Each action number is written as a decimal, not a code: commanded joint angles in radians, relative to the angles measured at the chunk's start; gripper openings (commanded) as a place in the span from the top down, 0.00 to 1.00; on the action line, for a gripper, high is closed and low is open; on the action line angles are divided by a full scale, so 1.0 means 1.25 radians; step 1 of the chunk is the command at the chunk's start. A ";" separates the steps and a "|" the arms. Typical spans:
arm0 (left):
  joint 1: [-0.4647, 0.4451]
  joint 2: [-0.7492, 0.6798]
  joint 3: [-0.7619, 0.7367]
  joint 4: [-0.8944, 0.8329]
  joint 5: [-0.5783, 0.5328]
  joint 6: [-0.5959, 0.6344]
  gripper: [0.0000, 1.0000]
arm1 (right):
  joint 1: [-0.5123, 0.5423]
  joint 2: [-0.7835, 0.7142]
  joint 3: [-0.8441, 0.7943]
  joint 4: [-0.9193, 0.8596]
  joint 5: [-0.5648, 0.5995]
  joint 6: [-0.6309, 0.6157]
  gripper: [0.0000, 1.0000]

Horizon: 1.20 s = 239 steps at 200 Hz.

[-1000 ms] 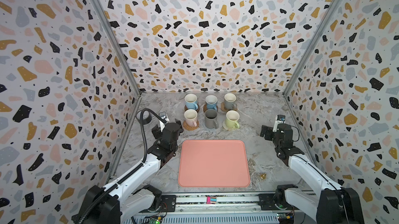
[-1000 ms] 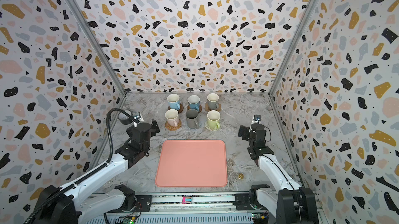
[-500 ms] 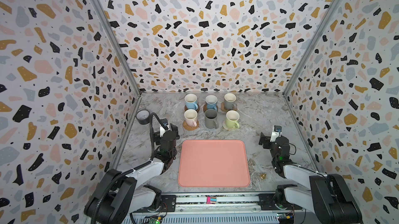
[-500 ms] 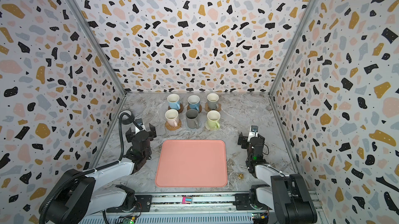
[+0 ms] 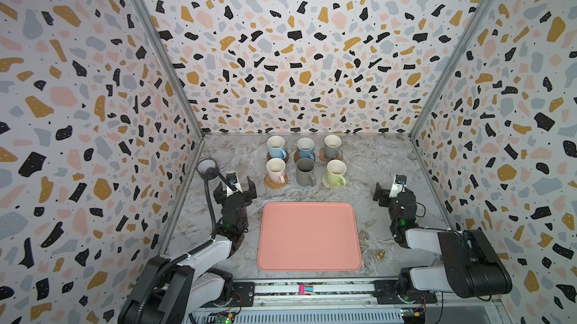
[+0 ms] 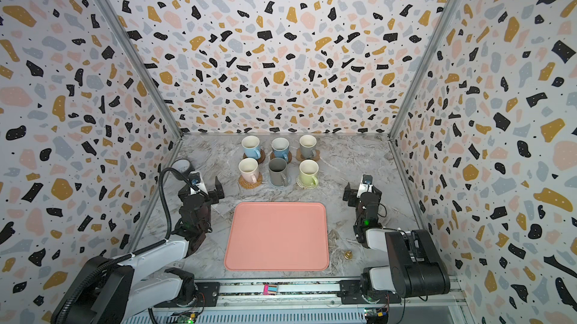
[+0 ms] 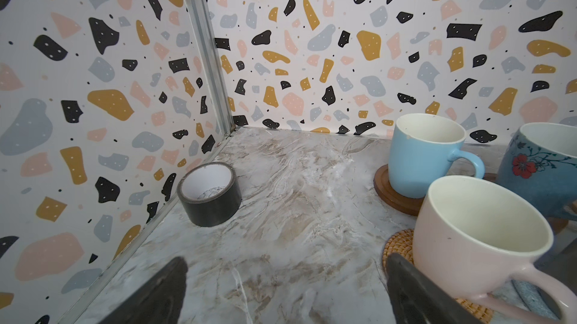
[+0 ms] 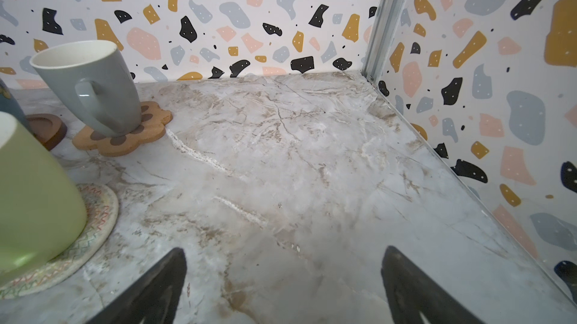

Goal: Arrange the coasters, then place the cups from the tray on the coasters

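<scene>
Six cups stand on coasters in two rows at the back: light blue [image 5: 276,147], deeper blue [image 5: 305,149] and grey-beige [image 5: 332,146] behind; pale pink [image 5: 275,170], dark grey [image 5: 305,172] and light green [image 5: 336,174] in front. The salmon-pink tray [image 5: 309,235] lies bare at the front centre. My left gripper [image 5: 234,186] is open beside the tray's far left corner, near the pink cup [image 7: 480,238] on its rattan coaster [image 7: 398,244]. My right gripper [image 5: 390,193] is open by the tray's far right corner, right of the green cup [image 8: 31,197]. The grey-beige cup [image 8: 90,88] sits on the flower-shaped coaster [image 8: 125,138].
A dark grey tape roll [image 5: 207,169] stands by the left wall, behind my left gripper. A small brass object [image 5: 380,254] lies right of the tray's near corner. Speckled walls close in the left, right and back of the marble table [image 5: 368,166].
Both arms have folded back toward the front rail, and the grippers have drawn a little away from the cups. Both stayed open. The cups and tray have not moved.
</scene>
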 commanded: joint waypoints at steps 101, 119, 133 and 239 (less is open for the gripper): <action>0.031 0.091 -0.018 0.054 0.114 0.027 0.01 | 0.004 0.123 -0.066 0.325 -0.004 -0.060 0.01; 0.031 0.102 -0.004 0.038 0.092 0.021 0.00 | 0.004 0.123 -0.066 0.327 -0.004 -0.061 0.01; 0.031 0.107 0.005 0.022 0.105 0.049 0.00 | 0.004 0.122 -0.064 0.327 -0.005 -0.060 0.01; 0.162 0.209 -0.073 0.278 0.179 0.021 0.01 | 0.004 0.124 -0.064 0.323 -0.005 -0.060 0.01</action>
